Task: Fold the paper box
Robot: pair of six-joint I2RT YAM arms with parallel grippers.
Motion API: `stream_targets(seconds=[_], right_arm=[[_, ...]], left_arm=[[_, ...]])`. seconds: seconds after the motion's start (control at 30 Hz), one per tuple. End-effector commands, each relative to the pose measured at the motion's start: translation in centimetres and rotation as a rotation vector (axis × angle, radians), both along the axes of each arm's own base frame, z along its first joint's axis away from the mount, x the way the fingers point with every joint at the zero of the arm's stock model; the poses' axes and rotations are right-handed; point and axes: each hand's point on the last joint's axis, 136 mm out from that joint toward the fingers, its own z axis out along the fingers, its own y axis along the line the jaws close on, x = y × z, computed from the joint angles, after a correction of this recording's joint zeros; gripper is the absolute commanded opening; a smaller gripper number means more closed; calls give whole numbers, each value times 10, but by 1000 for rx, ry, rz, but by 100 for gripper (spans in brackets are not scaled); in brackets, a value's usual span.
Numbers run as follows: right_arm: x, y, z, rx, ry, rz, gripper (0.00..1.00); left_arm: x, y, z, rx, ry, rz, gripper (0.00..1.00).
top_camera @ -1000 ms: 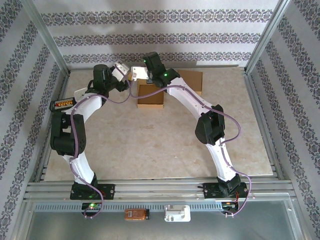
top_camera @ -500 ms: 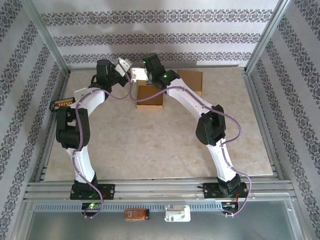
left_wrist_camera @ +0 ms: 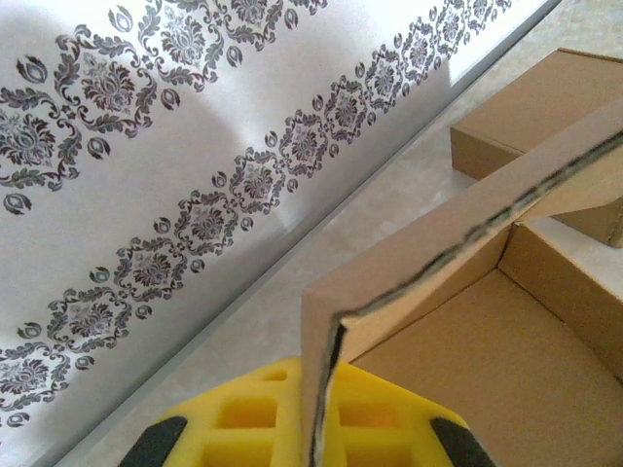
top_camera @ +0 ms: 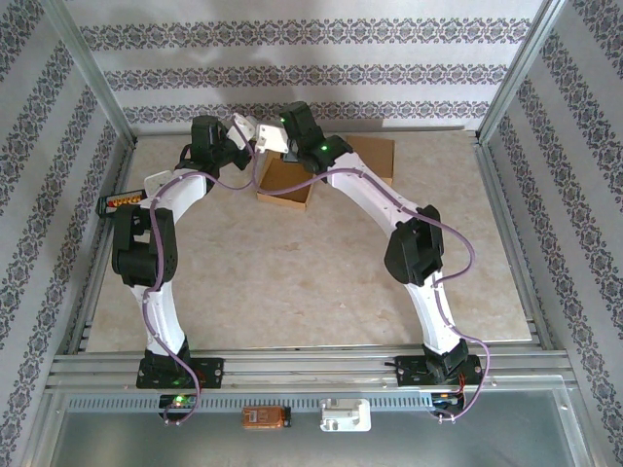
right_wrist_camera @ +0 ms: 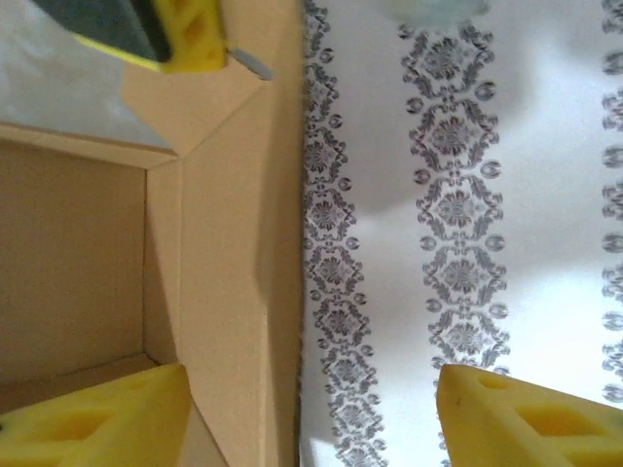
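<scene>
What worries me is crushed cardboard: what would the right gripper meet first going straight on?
Likely the paper box wall between the open jaws of the right gripper; beyond it, the patterned back wall. Depth unclear.

Robot lab test cell: aluminium frame, patterned wallpaper panels on three sides, stone-look table, two robot arms bolted to a rail.
</scene>
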Motion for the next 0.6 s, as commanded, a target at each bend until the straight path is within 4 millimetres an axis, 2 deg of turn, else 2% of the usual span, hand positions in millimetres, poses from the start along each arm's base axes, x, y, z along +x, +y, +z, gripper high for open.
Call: stream_targets(seconds=[0.0,0.1,0.23,0.37,0.57], right_arm=[[-11,-7,19,151,31,-122,81],[-7,-26,12,219,76,-234,90],[-5,-49,-2,283,129,-360,93],[-6,-70,-17,328,177,-461,93],[-8,-92,-36,320,217,-524,91]], left_arm=[[-1,-18,2,-11,-4,-29,0],[-2,-21,6,-28,-10,-32,0],[-3,-23,10,-33,-11,-32,0],[-3,-23,12,-26,-7,-25,0],[-5,-22,9,-21,4,-14,0]])
